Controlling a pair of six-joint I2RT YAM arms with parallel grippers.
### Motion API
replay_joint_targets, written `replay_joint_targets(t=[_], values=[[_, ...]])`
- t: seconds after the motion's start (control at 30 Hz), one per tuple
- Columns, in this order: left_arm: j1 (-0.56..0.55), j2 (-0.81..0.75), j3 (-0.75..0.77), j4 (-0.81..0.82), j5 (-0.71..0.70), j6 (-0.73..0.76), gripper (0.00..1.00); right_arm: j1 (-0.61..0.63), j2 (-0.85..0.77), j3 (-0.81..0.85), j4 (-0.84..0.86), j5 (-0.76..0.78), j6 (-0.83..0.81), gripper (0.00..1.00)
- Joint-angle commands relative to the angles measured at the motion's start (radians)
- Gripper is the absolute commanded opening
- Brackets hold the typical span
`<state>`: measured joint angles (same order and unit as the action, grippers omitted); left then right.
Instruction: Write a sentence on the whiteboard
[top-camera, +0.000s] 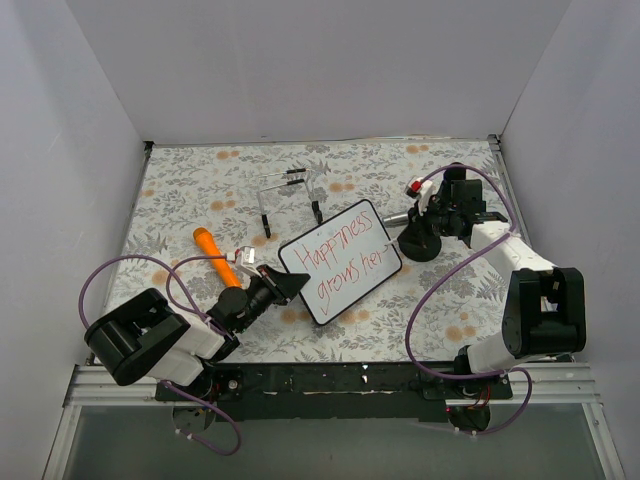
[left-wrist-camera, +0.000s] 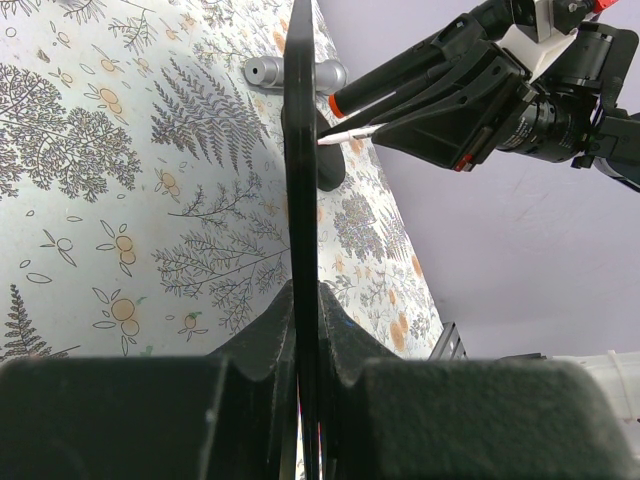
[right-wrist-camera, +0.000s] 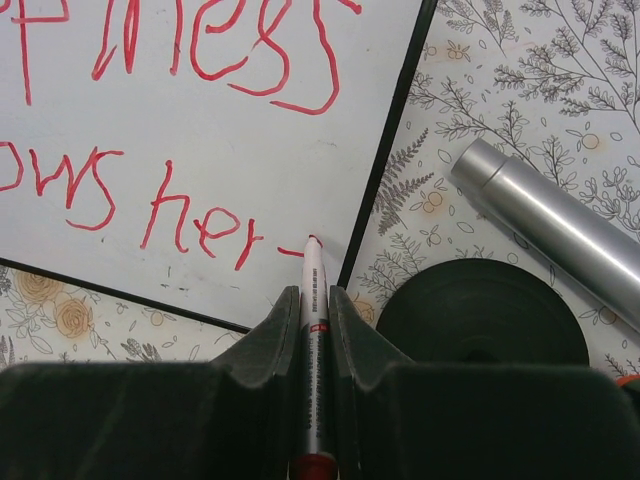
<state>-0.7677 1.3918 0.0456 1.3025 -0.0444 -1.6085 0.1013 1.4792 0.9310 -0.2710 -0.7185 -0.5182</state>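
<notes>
Left tool (left-wrist-camera: 306, 305) grips one whiteboard (top-camera: 345, 285); right tool (right-wrist-camera: 315, 300) grips one marker (right-wrist-camera: 312, 268), probably red.

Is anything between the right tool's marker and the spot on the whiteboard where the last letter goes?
Nothing visible. The marker in the right tool has its tip at the whiteboard just past "her"; the black base and silver tube lie off the board.
</notes>
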Motion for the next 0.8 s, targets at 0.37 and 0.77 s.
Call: replay_joint_targets(t=[0.37,0.77], values=[[-0.005,-0.010,-0.092,0.277,0.020,0.027,0.00,0.028,-0.002,0.002,-0.057,-0.064,-0.069,0.01],[-0.007,-0.016,-0.093,0.274,0.018,0.027,0.00,0.026,-0.026,-0.037,-0.123,-0.012,-0.128,0.01]])
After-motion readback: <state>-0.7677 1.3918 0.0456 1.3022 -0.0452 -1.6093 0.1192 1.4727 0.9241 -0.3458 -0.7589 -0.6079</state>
